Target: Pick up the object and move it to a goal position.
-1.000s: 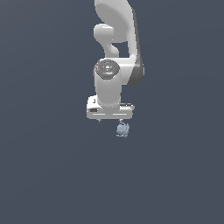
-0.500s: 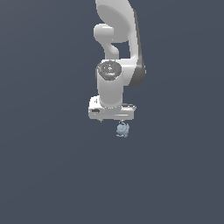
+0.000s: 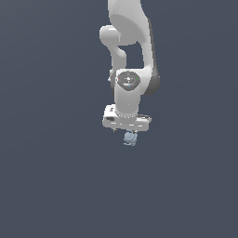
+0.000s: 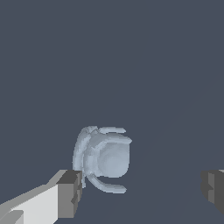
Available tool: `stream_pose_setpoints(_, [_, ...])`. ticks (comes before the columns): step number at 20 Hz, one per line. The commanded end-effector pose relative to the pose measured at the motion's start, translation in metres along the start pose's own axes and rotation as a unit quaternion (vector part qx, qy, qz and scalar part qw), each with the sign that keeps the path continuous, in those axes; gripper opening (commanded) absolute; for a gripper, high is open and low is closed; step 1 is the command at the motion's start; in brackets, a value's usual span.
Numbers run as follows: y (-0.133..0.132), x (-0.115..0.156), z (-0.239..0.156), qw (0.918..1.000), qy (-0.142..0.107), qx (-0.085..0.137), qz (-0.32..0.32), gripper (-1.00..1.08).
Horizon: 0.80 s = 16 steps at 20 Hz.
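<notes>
Pale blue-grey lumpy object (image 3: 130,138) sits right under the white gripper (image 3: 128,135). Its fingers (image 4: 69,194) are spread wide, and the object lies much closer to one finger.

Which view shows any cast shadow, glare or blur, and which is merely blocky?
Exterior view: flat, even light, no cast shadow or glare, the object tiny under the gripper. Wrist view: sharp, no blur, the object faceted and blocky.

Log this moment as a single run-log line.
arm: above object | gripper: open, one finger beside object, other apart | object: pale blue-grey lump, not clamped | surface: plain dark grey | goal: not visible
</notes>
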<state>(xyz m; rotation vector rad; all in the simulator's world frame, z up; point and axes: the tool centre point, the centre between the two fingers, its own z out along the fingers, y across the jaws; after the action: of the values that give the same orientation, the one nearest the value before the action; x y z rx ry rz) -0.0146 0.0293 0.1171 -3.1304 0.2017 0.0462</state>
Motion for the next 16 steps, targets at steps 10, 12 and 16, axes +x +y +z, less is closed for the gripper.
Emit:
stream_pose_setpoints(10, [-0.03,-0.01,0.025,0.9987,0.014,0.0,0.05,1.0])
stream_pose_setpoints(12, [-0.031,-0.01,0.026,0.9985,0.015,0.0,0.052,1.0])
stream_pose_setpoints(16, [-0.031,-0.011,0.026,0.9986,0.014,0.0,0.051,1.0])
